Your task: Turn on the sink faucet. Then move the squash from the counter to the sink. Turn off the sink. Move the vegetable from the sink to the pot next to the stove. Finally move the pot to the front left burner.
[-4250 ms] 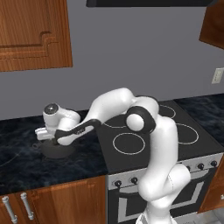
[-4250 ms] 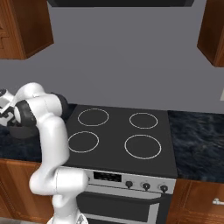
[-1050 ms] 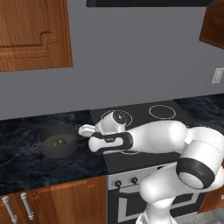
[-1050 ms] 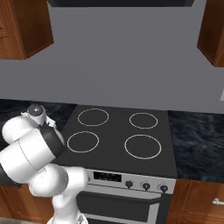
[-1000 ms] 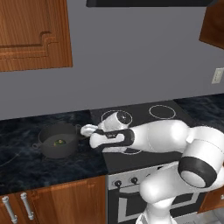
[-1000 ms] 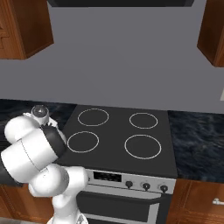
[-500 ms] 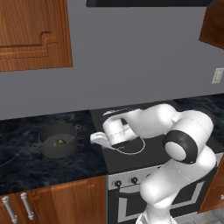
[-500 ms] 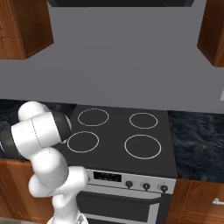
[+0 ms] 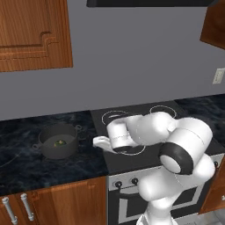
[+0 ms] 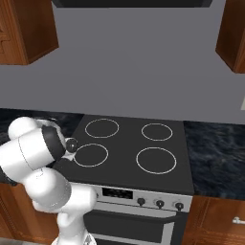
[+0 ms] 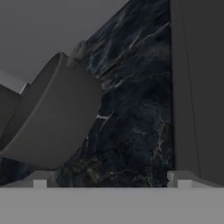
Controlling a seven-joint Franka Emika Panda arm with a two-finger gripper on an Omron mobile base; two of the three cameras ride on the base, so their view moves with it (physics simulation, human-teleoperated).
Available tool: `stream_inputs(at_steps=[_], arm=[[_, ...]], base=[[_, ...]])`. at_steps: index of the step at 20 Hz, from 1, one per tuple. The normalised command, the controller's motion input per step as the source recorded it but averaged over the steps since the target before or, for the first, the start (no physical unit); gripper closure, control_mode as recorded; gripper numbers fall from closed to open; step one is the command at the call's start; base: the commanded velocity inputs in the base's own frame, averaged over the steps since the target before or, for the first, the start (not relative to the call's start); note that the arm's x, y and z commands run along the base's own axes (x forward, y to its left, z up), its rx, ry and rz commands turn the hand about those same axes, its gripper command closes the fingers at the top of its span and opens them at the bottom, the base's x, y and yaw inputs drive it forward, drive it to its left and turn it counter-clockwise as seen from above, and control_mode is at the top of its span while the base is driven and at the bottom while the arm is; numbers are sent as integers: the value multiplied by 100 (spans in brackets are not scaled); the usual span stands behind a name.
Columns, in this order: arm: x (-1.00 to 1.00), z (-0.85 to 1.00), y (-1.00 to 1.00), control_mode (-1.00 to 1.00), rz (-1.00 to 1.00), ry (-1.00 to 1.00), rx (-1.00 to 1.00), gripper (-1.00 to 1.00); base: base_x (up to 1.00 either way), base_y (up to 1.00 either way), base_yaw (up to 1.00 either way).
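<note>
Resting on the counter (image 9: 26, 169): one pot (image 9: 57, 142), one squash (image 9: 58, 142) inside; claw (image 9: 97, 142) spread wide, empty.

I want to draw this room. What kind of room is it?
It looks like a kitchen. There is a stove with ring burners and knobs, a dark marble counter with a pot on it, and wooden cabinets on the wall.

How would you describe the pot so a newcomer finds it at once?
Start at the black stove, then look to the marble counter beside it. The pot sits there: squat, dark grey, lidless, with loop handles and a small green squash inside.
</note>
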Motion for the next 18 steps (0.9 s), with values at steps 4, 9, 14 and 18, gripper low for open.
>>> stream_inputs(at_steps=[4, 9, 14, 18], arm=[[30, 85, 1, -100, -1, 19, 0, -100], [39, 81, 0, -100, 0, 20, 0, -100], [43, 12, 0, -100, 2, 11, 0, -100], [21, -9, 0, -100, 1, 7, 5, -100]], base=[[0, 0, 0], [0, 0, 0], [0, 0, 0], [0, 0, 0]])
